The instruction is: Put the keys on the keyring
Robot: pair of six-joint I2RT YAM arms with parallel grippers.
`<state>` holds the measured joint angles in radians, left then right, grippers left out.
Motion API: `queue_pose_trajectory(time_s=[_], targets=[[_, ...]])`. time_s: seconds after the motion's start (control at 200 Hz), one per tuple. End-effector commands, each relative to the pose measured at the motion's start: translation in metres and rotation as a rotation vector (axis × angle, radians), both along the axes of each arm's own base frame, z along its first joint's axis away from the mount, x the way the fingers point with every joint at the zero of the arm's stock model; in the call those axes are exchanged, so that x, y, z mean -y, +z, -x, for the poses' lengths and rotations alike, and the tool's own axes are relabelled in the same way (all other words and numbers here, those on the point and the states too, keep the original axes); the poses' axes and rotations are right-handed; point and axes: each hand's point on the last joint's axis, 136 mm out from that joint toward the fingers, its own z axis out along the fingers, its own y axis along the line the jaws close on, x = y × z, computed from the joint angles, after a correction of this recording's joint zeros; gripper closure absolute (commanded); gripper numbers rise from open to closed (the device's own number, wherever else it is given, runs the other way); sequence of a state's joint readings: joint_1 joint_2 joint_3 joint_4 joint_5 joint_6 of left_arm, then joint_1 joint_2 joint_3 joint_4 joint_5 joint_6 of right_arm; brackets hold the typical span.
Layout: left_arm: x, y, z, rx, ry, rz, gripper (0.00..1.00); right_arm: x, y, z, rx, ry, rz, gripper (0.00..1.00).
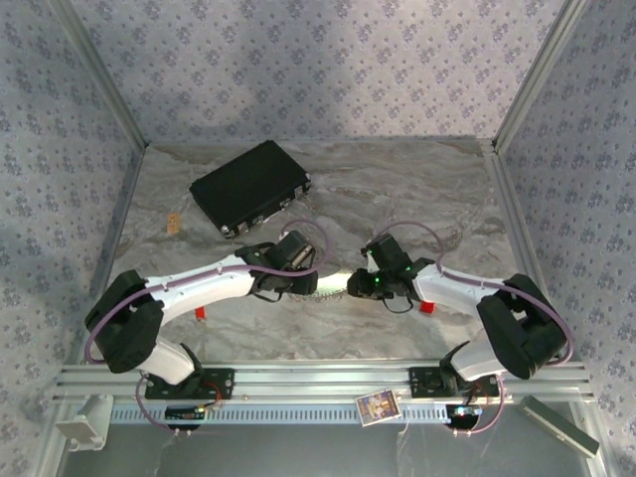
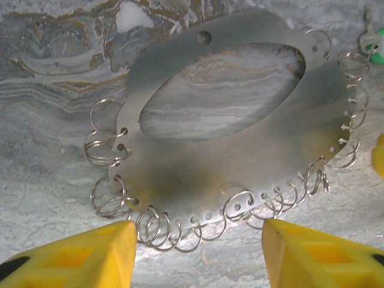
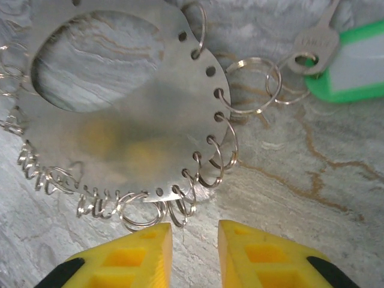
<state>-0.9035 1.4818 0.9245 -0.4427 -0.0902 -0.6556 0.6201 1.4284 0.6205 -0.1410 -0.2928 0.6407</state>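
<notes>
The keyring [image 2: 240, 156] [image 1: 333, 285] is a flat shiny oval metal plate with a large oval hole and several small wire rings hooked through holes along its rim. It lies on the marble table between both arms. My left gripper [image 2: 198, 231] stands open at the plate's near edge, its yellow fingers either side of a row of rings, with nothing between them. From the other side, my right gripper [image 3: 195, 231] is open by a narrow gap just short of the rim rings [image 3: 186, 204]. One metal key [image 3: 315, 45] with a green tag [image 3: 357, 63] lies beside the plate, hooked on a ring.
A flat black box [image 1: 251, 186] lies at the back left. Two small red blocks [image 1: 200, 316] [image 1: 427, 306] sit near the arms. A small tan piece [image 1: 175, 223] lies at far left. Patterned walls close in the table on three sides.
</notes>
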Motion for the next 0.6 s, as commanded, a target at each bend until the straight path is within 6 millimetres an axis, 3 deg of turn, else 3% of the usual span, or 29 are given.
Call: queue_pose_trajectory(time_s=[0.0, 0.595], targets=[[-0.001, 0.002, -0.002, 0.024, 0.025, 0.034, 0.43, -0.005, -0.001, 0.001, -0.026, -0.001, 0.010, 0.76], [-0.005, 0.003, -0.001, 0.062, 0.029, 0.061, 0.44, -0.020, -0.005, -0.001, -0.024, -0.010, -0.005, 0.83]])
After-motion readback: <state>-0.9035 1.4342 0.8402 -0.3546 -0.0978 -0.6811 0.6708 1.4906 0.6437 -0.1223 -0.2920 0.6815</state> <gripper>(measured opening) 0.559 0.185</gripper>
